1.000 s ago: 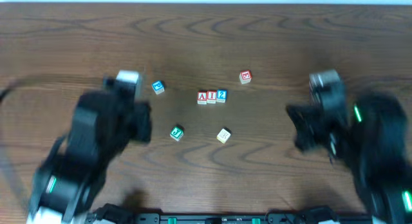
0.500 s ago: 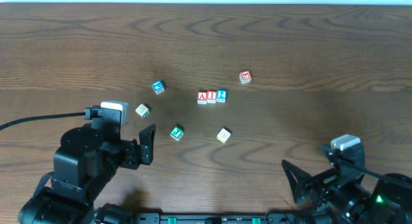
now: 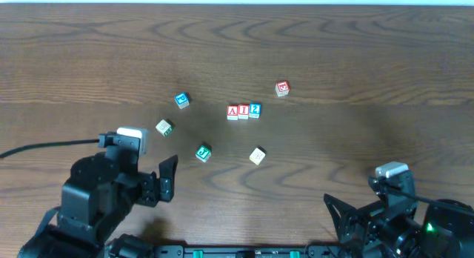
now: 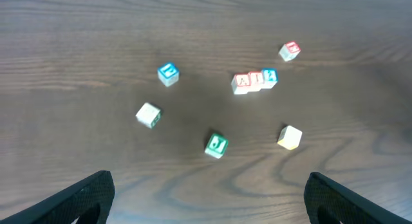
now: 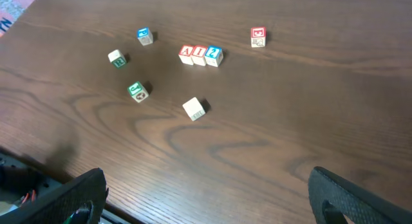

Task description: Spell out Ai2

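Three lettered blocks stand touching in a row at the table's middle: a red A block (image 3: 232,112), a red I block (image 3: 244,111) and a blue 2 block (image 3: 255,110). The left wrist view shows the same row, A (image 4: 242,83) to 2 (image 4: 270,77), and so does the right wrist view, A (image 5: 187,54) to 2 (image 5: 214,55). My left gripper (image 3: 159,182) hangs open and empty near the front left, well short of the row. My right gripper (image 3: 339,213) is open and empty at the front right. Bare wood lies between each pair of fingers.
Loose blocks lie around the row: a red one (image 3: 282,88) behind it on the right, a blue one (image 3: 182,101) and a white one (image 3: 164,127) to the left, a green one (image 3: 204,153) and a pale yellow one (image 3: 257,156) in front.
Both arms have drawn back from beside the blocks to the table's near edge, and both grippers now stand wide open. The blocks have not moved.
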You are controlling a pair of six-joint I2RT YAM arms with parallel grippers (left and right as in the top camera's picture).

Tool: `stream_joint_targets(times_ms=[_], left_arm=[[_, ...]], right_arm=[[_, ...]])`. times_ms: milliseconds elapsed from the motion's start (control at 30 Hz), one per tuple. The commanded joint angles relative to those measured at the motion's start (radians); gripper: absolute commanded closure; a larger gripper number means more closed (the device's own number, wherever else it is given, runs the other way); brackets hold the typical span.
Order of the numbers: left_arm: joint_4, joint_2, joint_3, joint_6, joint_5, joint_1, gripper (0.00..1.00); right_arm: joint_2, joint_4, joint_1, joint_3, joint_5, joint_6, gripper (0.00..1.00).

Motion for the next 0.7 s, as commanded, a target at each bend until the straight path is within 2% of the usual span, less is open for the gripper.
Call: stream_joint_targets(times_ms=[0,67,133,200,267,467,667], left_arm=[[-0.044,-0.079,-0.004,0.022,-0.059,0.036,0.05],[-0.048,-0.154,-0.014,0.038,-0.080,0.092,0.04],[-0.030,-0.222,-0.044,0.108,-0.082,0.138,0.05],[0.016,-0.311,-0.119,0.209,-0.079,0.185,0.05],[0.065,-0.387,-0.209,0.253,-0.071,0.219,0.05],[0.267,-0.526,-0.505,0.256,0.018,0.255,0.05],[0.435,-0.598,-0.735,0.193,0.050,0.255,0.04]], right_arm=[[-0.003,-0.002,-0.002,-0.006,0.003,0.013,0.01],[-0.003,-0.002,-0.002,-0.006,0.003,0.013,0.01],[-0.003,-0.002,-0.002,-0.006,0.003,0.013,0.01],[-0.003,-0.002,-0.002,-0.006,0.003,0.013,0.01],[-0.003,-0.002,-0.002,-0.006,0.003,0.013,0.01],[-0.003,-0.002,-0.002,-0.006,0.003,0.013,0.01],[-0.003,-0.002,-0.002,-0.006,0.003,0.013,0.01]])
